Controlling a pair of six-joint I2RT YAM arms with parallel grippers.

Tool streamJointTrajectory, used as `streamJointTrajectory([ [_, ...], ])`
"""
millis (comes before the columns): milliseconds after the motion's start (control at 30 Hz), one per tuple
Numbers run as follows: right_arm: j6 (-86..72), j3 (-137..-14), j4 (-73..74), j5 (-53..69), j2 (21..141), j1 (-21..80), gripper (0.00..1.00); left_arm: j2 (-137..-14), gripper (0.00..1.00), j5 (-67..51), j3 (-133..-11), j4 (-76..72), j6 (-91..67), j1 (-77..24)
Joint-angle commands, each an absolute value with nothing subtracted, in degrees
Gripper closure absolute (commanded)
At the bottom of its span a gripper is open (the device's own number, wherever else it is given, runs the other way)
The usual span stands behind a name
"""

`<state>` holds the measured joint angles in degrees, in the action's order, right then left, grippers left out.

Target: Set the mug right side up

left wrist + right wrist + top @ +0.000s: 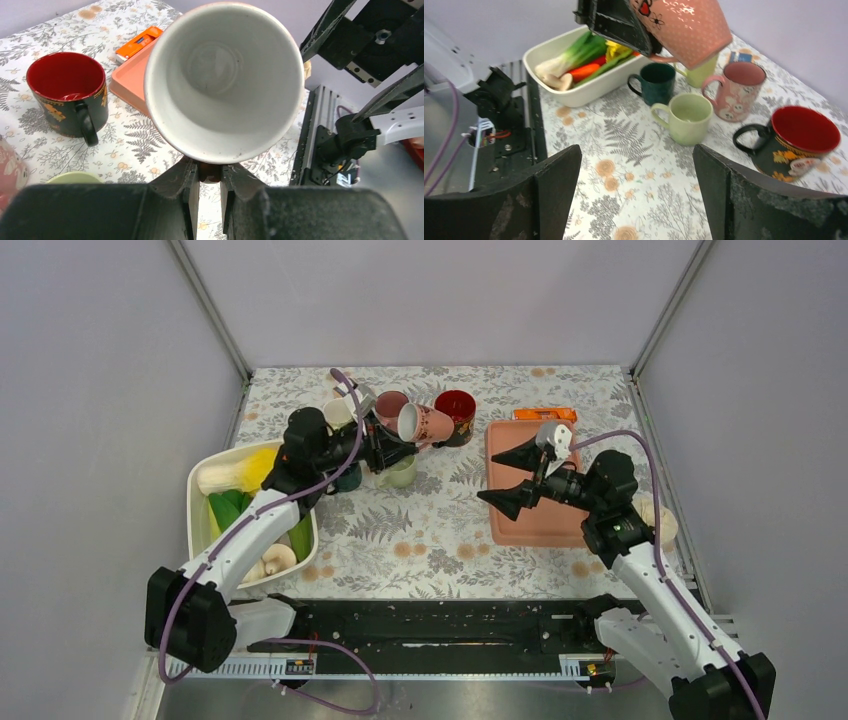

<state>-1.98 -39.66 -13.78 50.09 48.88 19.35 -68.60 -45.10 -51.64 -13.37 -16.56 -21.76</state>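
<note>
A pink dotted mug (425, 423) with a white inside hangs in the air over the cluster of mugs, tipped on its side with its mouth facing left. My left gripper (393, 447) is shut on its handle. In the left wrist view the mug's white inside (225, 80) fills the frame above the left gripper (210, 175). The right wrist view shows the mug (684, 25) at the top edge. My right gripper (495, 480) is open and empty above the left edge of the salmon tray (545, 525); its jaws stand wide apart in the right wrist view (636, 200).
Upright mugs stand under and around the held one: a red-lined black mug (457, 415), a pale green mug (686, 117), a pink mug (736, 90) and a dark green mug (656, 80). A white tub (197, 525) of vegetables is at the left. An orange item (545, 415) lies behind the tray.
</note>
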Motion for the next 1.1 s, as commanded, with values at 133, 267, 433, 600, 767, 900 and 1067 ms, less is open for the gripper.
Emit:
streamJointTrajectory([
  [133, 10.7, -40.7, -0.4, 39.1, 44.9, 17.9, 0.07, -68.9, 1.00, -37.6, -55.6, -7.0, -4.8, -26.6],
  [267, 13.3, -40.6, 4.9, 34.3, 43.0, 17.3, 0.07, -71.6, 1.00, -32.0, -57.4, -3.1, -4.3, -28.9],
  [433, 13.5, -39.9, 5.2, 27.3, 41.4, 16.3, 0.05, -77.3, 1.00, -24.1, -61.3, 3.5, -4.5, -31.9],
  [600, 12.1, -38.4, 1.0, 19.4, 41.3, 14.8, 0.01, -83.1, 1.00, -16.9, -64.8, 7.3, -5.2, -34.9],
  [767, 11.9, -37.6, -1.7, 15.6, 41.0, 13.1, 0.01, -89.9, 1.00, -12.9, -68.7, 10.5, -6.3, -36.7],
  [900, 11.7, -37.0, -2.4, 15.5, 40.1, 12.4, 0.01, -94.1, 1.00, -11.6, -70.6, 10.5, -7.3, -37.4],
  [1067, 11.9, -36.7, -2.6, 16.0, 38.8, 12.1, 0.01, -98.9, 1.00, -8.9, -73.3, 11.4, -7.5, -38.6],
])
